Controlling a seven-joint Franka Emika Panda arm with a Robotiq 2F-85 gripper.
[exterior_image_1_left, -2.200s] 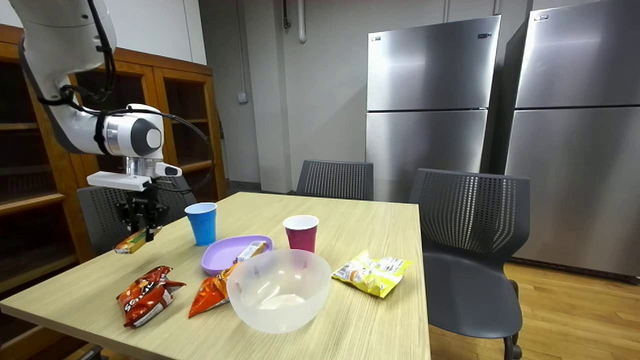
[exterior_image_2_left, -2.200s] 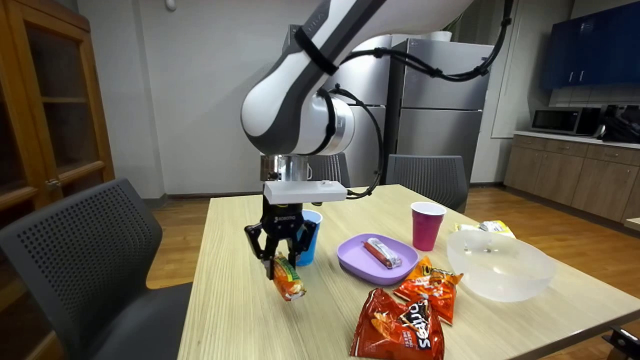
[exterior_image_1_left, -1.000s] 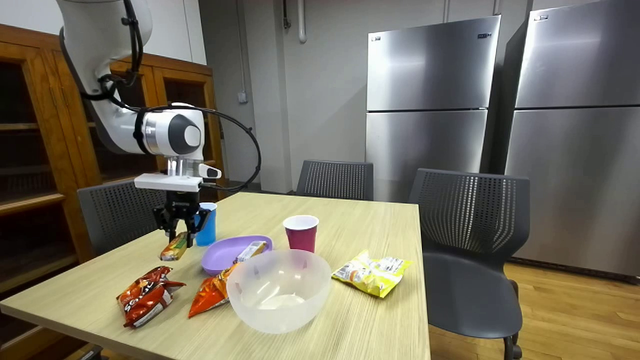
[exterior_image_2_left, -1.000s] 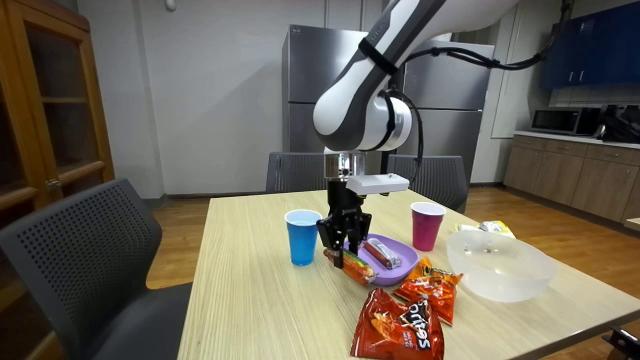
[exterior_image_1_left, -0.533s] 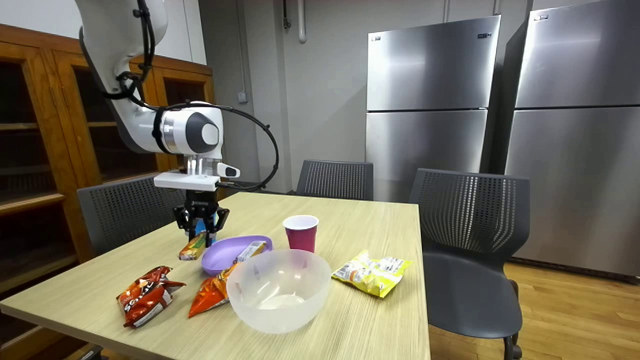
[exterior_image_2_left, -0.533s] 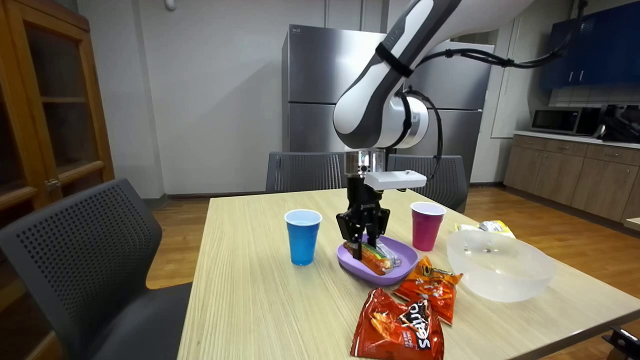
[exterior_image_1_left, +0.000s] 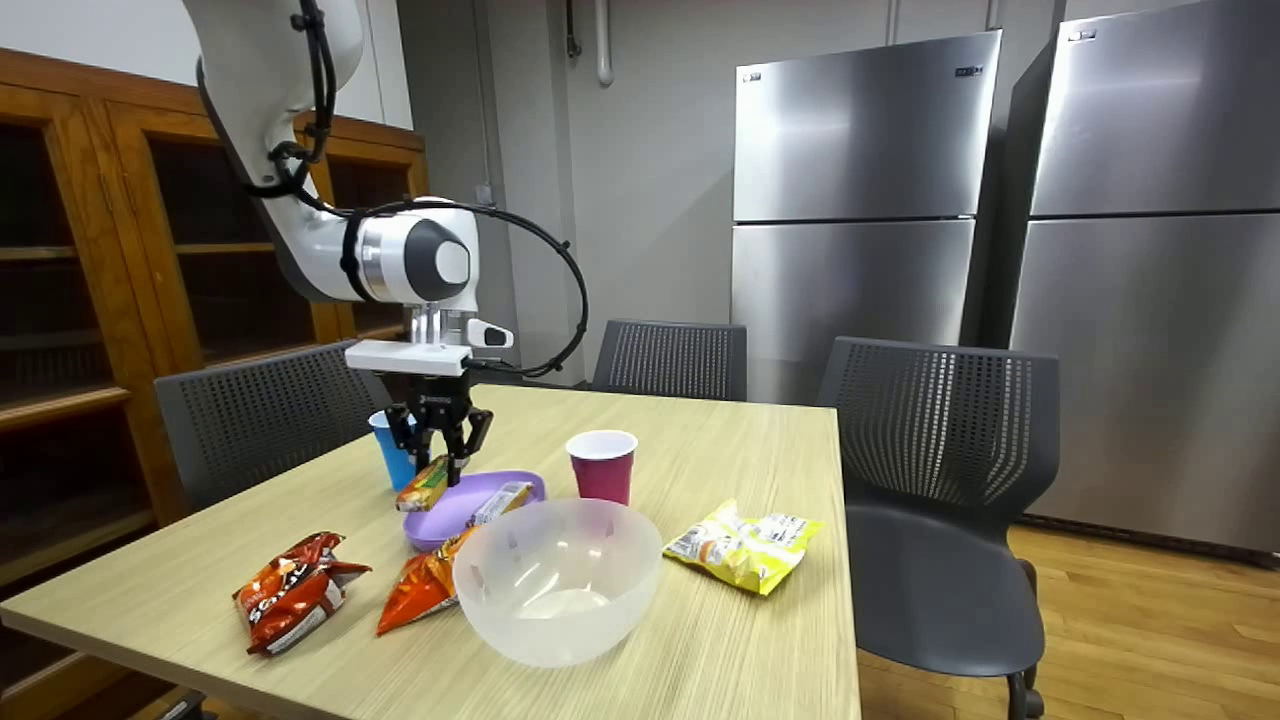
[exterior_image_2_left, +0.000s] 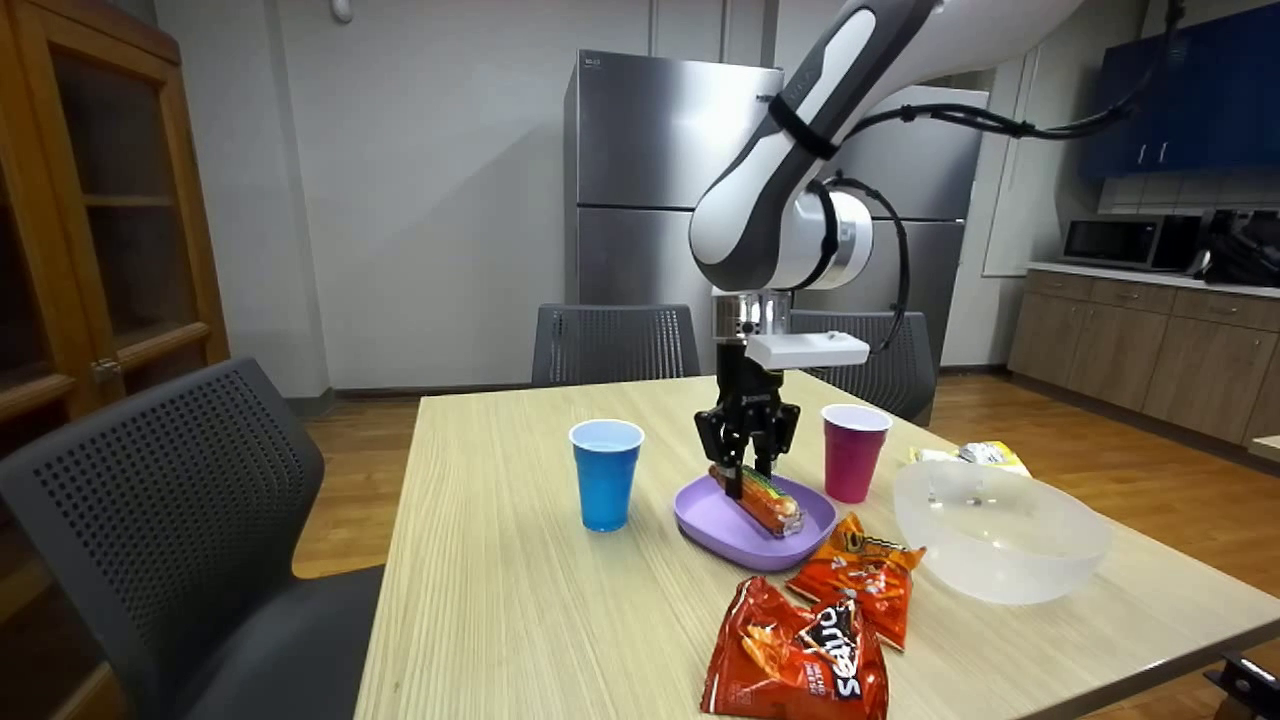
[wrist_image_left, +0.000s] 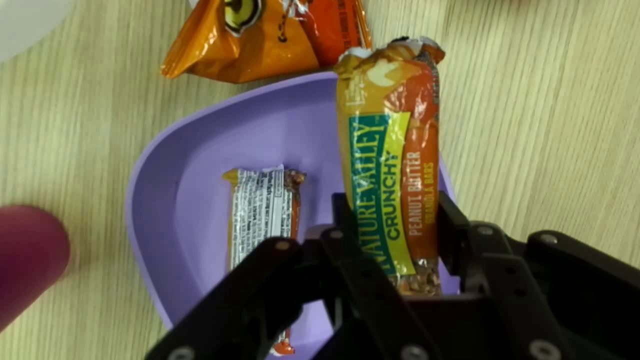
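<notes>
In an exterior view, gripping a wrapped granola bar (exterior_image_1_left: 422, 488) in the gripper (exterior_image_1_left: 438, 470), pressing on both of its long sides and holding it above a purple plate (exterior_image_1_left: 430, 530). Showing a second bar (exterior_image_1_left: 500, 503) lying on that plate and a maroon cup (exterior_image_1_left: 603, 472) standing near the rim. Showing, closer to the camera, a frosted bowl (exterior_image_1_left: 560, 642) partly covering an orange chip bag (exterior_image_1_left: 422, 590), plus a red chip bag (exterior_image_1_left: 298, 592) lying apart from both. Showing also a yellow bag (exterior_image_1_left: 745, 550) lying on the bowl's other side and a wood-grain table (exterior_image_1_left: 735, 655) bearing everything.

In an exterior view, pinching the same granola bar over the plate and mostly blocking sight of the second bar with it. Showing a blue cup (exterior_image_2_left: 606, 480) standing upright near the plate, a dark chair (exterior_image_2_left: 160, 520) standing at the left, and a microwave (exterior_image_2_left: 1110, 242) sitting far back.

In the wrist view, clasping the granola bar between two black fingers (wrist_image_left: 454, 235) and displaying a green, yellow and orange front reading Nature Valley Crunchy, Peanut Butter. Holding it above one side of the plate and reaching past the rim at one end. Showing the second bar lying flat on the plate, small print facing up, partly hidden by the gripper. Showing the orange chip bag just outside the rim, not being able to tell contact from a gap there.
</notes>
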